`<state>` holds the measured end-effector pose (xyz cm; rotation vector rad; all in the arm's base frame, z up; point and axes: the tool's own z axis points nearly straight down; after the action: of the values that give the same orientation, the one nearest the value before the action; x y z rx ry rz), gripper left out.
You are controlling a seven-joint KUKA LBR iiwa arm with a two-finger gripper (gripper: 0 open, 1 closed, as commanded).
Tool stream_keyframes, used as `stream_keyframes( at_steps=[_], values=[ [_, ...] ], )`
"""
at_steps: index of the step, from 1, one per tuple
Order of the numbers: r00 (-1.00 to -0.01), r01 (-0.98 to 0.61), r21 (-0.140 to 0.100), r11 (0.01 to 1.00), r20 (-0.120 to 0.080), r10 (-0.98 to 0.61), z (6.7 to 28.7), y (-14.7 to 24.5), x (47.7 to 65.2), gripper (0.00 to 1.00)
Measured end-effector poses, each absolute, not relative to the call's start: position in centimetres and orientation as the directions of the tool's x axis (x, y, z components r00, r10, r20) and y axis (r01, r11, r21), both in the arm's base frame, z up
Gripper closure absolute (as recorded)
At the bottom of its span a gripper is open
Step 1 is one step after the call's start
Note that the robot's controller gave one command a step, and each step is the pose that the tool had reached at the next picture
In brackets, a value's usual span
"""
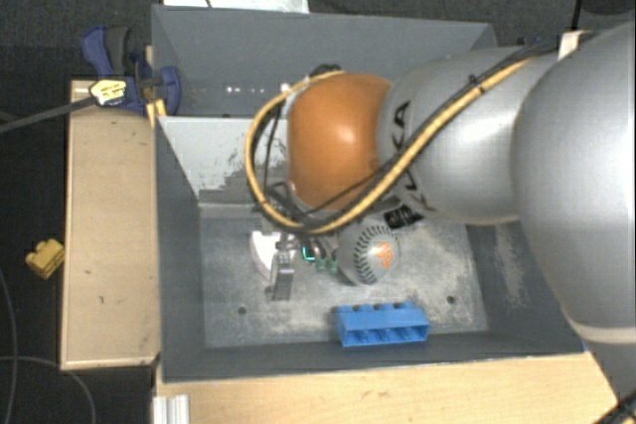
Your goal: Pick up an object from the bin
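Grey metal bin point(184, 243) holds a blue studded block point(383, 325) by its front wall; gripper point(280, 275) hangs mid-bin, apart or together I cannot tell.

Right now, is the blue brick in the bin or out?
In: the blue brick lies on the floor of the bin by its front wall, apart from the gripper.

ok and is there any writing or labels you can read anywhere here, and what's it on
"KA": dark letters on the silver arm beside its orange cover; rest hidden by a yellow cable.
Black label lower on the arm: too small to read.
Blue block and round grey-orange thing: no text.
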<state>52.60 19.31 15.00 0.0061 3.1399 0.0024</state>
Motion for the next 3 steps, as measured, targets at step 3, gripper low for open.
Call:
stream_keyframes(
  at_steps=[3],
  values=[
    [-0.999,0.035,0.003,0.999,-0.006,0.035,15.8,8.0,54.1,0.00]
  ],
)
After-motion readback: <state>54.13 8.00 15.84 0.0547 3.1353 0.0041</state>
